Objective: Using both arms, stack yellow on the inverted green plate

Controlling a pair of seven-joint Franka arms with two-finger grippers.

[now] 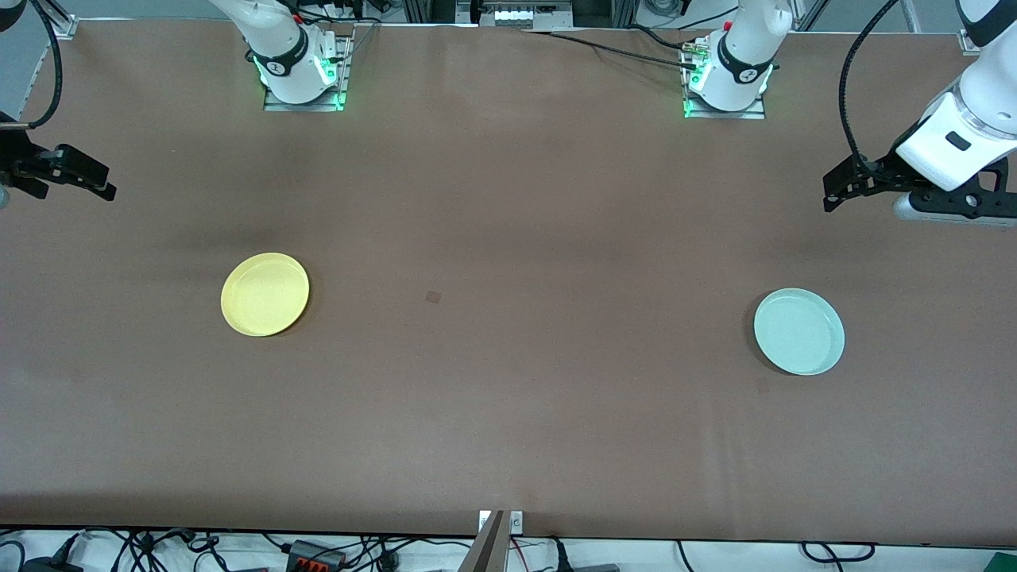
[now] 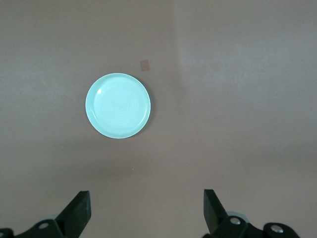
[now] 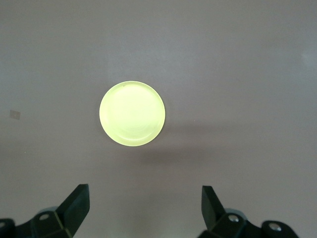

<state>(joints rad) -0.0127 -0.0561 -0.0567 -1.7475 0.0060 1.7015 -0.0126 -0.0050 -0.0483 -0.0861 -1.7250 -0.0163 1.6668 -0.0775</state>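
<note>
The yellow plate (image 1: pixel 264 294) lies flat on the brown table toward the right arm's end; it also shows in the right wrist view (image 3: pixel 132 113). The green plate (image 1: pixel 798 331) lies flat toward the left arm's end, apparently hollow side up, and shows in the left wrist view (image 2: pixel 118 105). My right gripper (image 1: pixel 102 179) (image 3: pixel 144 196) hangs open and empty over the table's edge at its own end, well apart from the yellow plate. My left gripper (image 1: pixel 830 189) (image 2: pixel 147 198) hangs open and empty over its own end, apart from the green plate.
A small dark square mark (image 1: pixel 433 297) sits on the table between the two plates. The arm bases (image 1: pixel 302 71) (image 1: pixel 727 79) stand at the table's edge farthest from the front camera. Cables lie along the nearest edge.
</note>
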